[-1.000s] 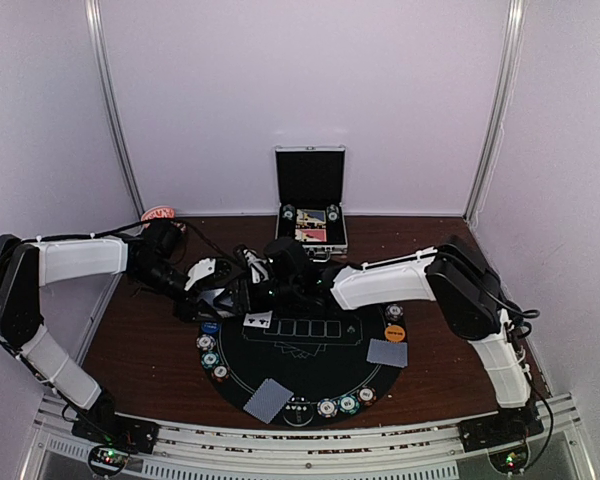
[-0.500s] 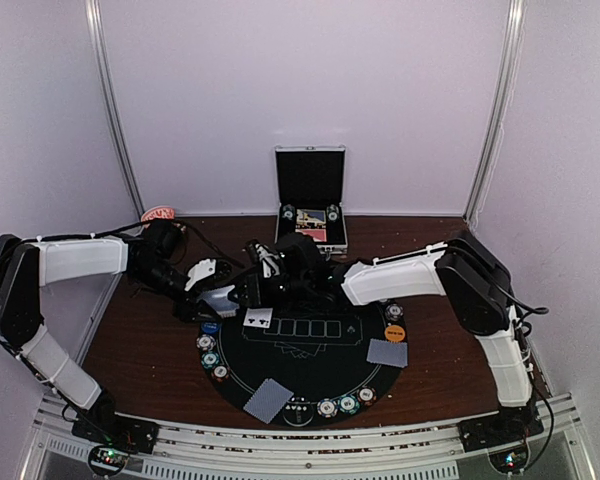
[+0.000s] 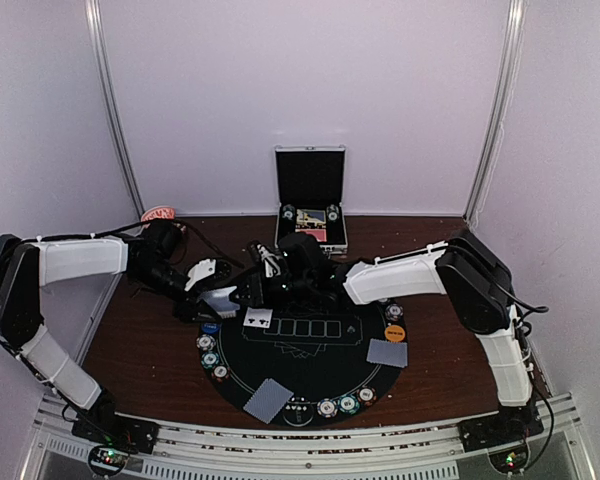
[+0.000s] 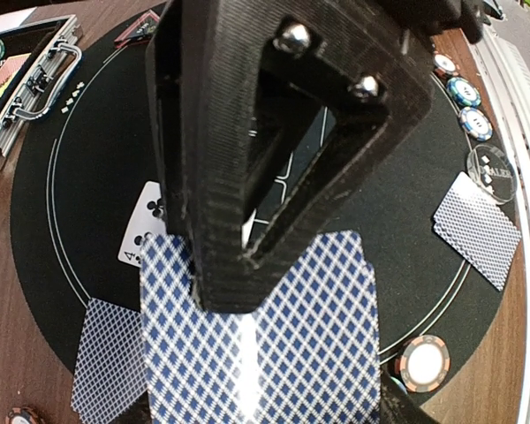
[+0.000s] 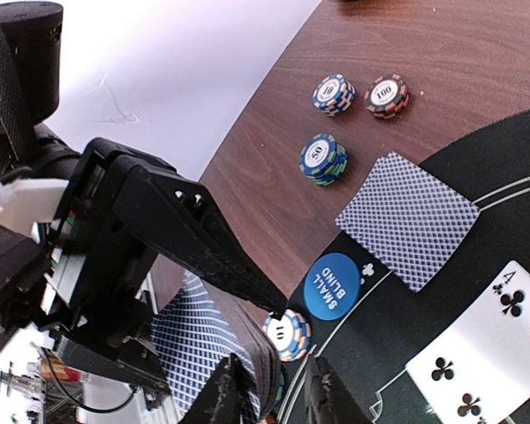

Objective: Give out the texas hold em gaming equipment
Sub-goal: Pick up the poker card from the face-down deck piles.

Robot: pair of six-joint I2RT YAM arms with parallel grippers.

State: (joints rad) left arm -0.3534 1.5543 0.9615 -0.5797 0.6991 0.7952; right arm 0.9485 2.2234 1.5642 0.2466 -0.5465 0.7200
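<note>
My left gripper [image 4: 265, 415] is shut on a deck of playing cards [image 4: 274, 336] with blue diamond backs, held over the left edge of the black round mat [image 3: 310, 362]. My right gripper [image 5: 272, 397] is open at the deck's right edge, and one of its fingers [image 4: 247, 177] lies across the top card. A face-up four of clubs [image 5: 490, 340] and a face-down card [image 5: 408, 219] lie on the mat. The blue small-blind button [image 5: 333, 285] and a striped chip [image 5: 287, 334] lie just beyond my right fingertips.
Chip stacks [image 5: 323, 159] stand on the brown table left of the mat. More chips [image 3: 338, 405], an orange button [image 3: 395, 333] and face-down cards [image 3: 387, 352] ring the mat. The open silver case [image 3: 311, 210] stands at the back, with a pink object [image 3: 160, 214] at back left.
My right gripper's jaws are still apart at the deck's edge, and the right arm has shifted slightly right. My left gripper still holds the deck in place.
</note>
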